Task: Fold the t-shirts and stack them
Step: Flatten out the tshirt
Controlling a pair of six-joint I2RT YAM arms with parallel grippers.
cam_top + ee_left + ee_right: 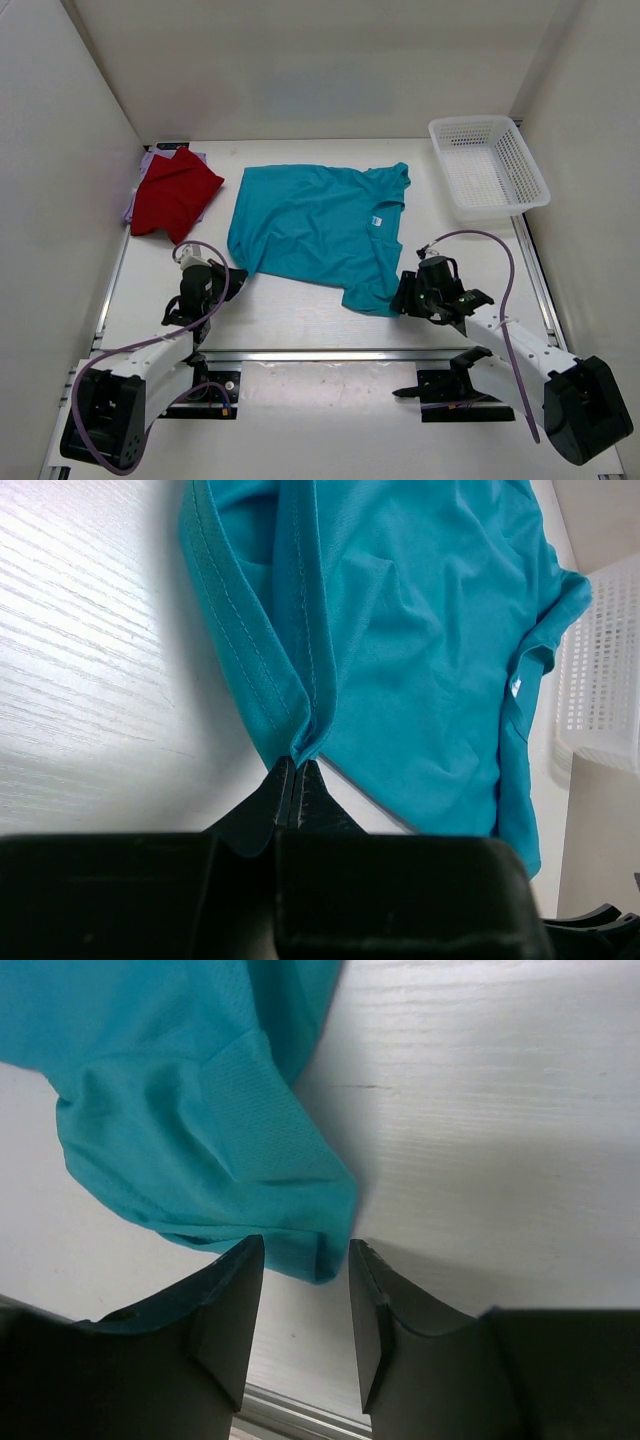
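The teal t-shirt (315,225) is lying spread in the middle of the tabletop (300,325), apparently awaiting its fold, while the red t-shirt (175,190) is resting folded on the lavender t-shirt (148,160) at the far left. The left tool (297,780), reaching low, is pinching the teal t-shirt's hem corner. The right tool (305,1250) is leaning down with jaws spread around its sleeve tip, probably to lift both ends together.

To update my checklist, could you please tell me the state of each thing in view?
teal t-shirt: spread out, unfolded, one hem corner pinched.
red t-shirt: looks folded, lying on the lavender one.
lavender t-shirt: under the red one, mostly hidden.
basket: upright, empty.
left tool: shut on the teal t-shirt's hem corner.
right tool: open, jaws either side of the teal sleeve's tip.
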